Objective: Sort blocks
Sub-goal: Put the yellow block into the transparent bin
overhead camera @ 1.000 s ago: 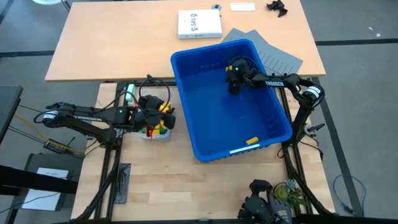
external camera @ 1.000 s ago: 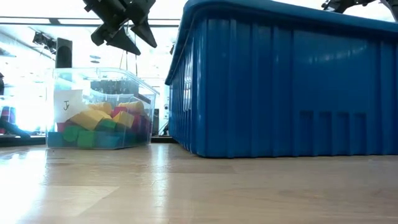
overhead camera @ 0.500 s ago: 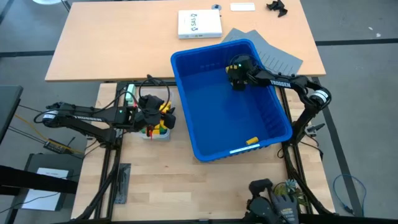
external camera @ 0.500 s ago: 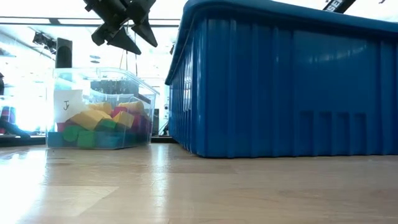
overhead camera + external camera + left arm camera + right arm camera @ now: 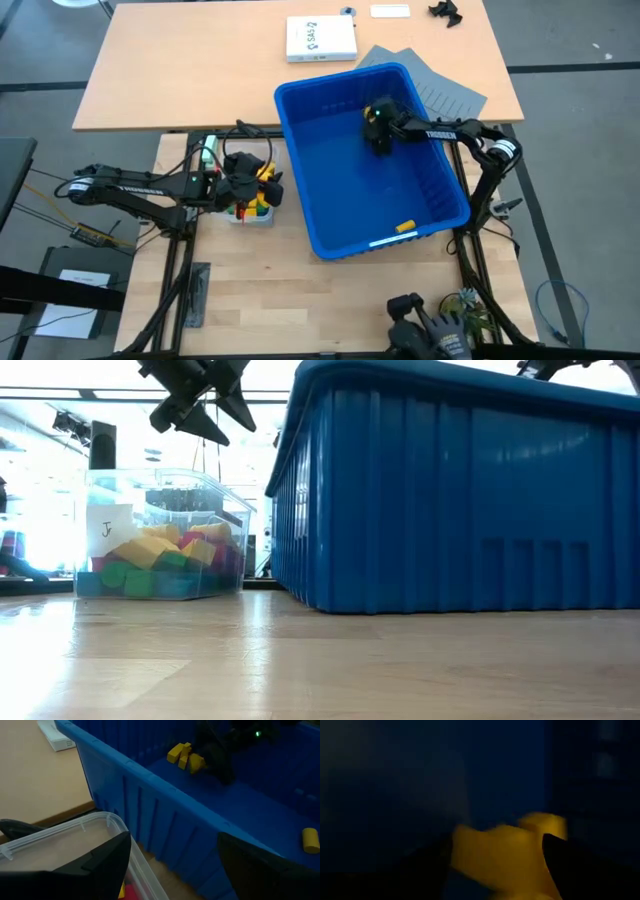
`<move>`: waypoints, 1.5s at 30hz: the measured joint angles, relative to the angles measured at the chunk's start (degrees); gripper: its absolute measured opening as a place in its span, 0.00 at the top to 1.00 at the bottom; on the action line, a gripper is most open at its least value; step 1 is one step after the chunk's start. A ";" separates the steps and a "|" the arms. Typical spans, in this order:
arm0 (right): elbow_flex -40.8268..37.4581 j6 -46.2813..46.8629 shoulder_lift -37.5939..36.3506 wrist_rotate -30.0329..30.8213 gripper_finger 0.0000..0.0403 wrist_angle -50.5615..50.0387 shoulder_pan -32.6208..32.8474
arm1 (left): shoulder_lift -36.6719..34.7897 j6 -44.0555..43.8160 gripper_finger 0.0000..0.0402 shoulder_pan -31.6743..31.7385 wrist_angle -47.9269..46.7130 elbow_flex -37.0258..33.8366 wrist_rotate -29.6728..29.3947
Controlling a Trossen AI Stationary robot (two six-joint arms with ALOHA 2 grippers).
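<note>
Wooden tabletop [image 5: 300,300] boards ran under everything, with a second pale tabletop behind.

Nearest the left arm sat the clear tub [image 5: 160,535], full of blocks [image 5: 160,555] in red, yellow, green and blue, heaped every which way. They looked like unsorted ones, kept in one place. The left tool [image 5: 240,185] hung just above the tub with its fingers [image 5: 90,865] spread wide and nothing between them. It seemed to be waiting there.

Beside the tub stood the big blue bin [image 5: 300,200]. One yellow block [image 5: 405,227] lay alone on the bin floor by the near wall, its long side lying roughly along that wall.

Farther in, at the bin's back end, the right tool [image 5: 380,125] reached down inside. Its fingers [image 5: 580,870] stood wide apart around a small bunch of yellow blocks [image 5: 185,757], not yet squeezing them. Which way those blocks pointed was hard to tell; they lay jumbled together. My guess is it was lining up to grab one.

Beyond the bin lay a white box [image 5: 320,38] and grey sheets [image 5: 450,95].
</note>
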 joint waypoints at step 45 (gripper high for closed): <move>0.08 30.57 -10.02 -15.28 0.23 -1.98 -0.14 | 0.00 1.73 0.24 0.00 2.63 0.00 1.09</move>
